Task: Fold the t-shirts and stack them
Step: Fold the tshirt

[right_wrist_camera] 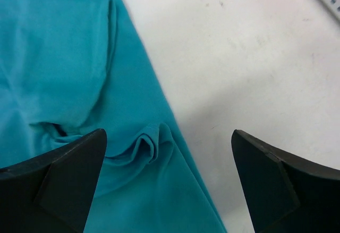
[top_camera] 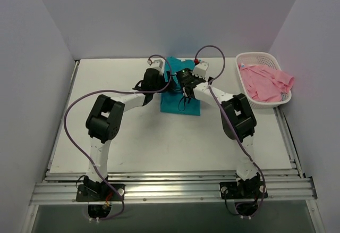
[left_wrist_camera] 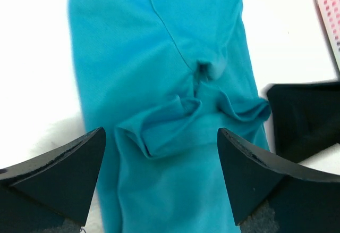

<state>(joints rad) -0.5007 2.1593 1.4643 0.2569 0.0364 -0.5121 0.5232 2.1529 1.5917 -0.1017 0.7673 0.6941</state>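
The teal t-shirt (top_camera: 172,104) lies folded into a narrow rectangle on the table (top_camera: 159,137), toward 12 o'clock from its middle. Both arms reach over it. The left tool (left_wrist_camera: 160,137) hangs above the cloth's 9 o'clock side, and the right tool (right_wrist_camera: 169,133) hangs over its 3 o'clock edge, half above bare table. Each tool is released, jaws spread wide, grasping nothing. Small puckered creases sit in the fabric between the fingers. The pink t-shirt (top_camera: 265,83) is heaped in the white basket (top_camera: 260,55) at the table's 2 o'clock corner, partly draped over the rim.

One teal t-shirt (top_camera: 171,105), one pink t-shirt (top_camera: 263,84), one basket (top_camera: 254,56).
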